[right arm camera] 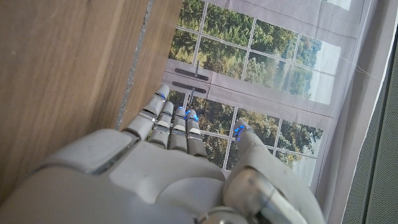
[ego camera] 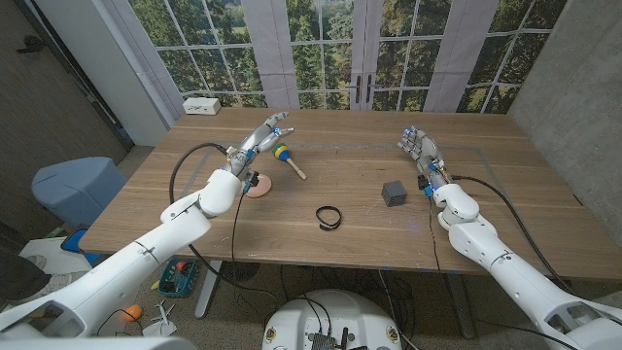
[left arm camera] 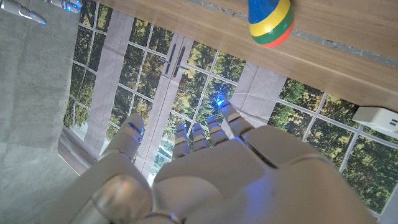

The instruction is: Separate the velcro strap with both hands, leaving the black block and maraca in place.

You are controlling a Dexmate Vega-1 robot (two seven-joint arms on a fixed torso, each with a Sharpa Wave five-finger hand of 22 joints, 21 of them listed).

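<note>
1. Wooden bench (ego camera: 369,219) under tall windows with trees outside; grey walls at both sides.
2. Velcro strap (ego camera: 329,218) lies near bench centre toward the front edge, curled into a small dark loop, untouched.
3. Black block (ego camera: 394,192) sits at about 2 o'clock from the strap, apart from it.
4. Maraca (ego camera: 288,158) is at about 11 o'clock from the strap; striped head toward the left robot hand, wooden handle running toward 4 o'clock.
5. Left robot hand (ego camera: 260,138) is empty with fingers apart, just beside the maraca head, well apart from the strap. A pink disc (ego camera: 258,187) lies under the left forearm.
6. Right robot hand (ego camera: 418,151) is also empty with fingers spread, at 12 o'clock of the block.
7. Strap's long axis seems to run roughly 10 to 4 o'clock; which end is the free tab cannot be told.
8. Step in hand, as a judgement: bring both hands in to the strap. Approach from opposite ends, steering clear of block and maraca, pinch each layer, then peel apart.
</note>
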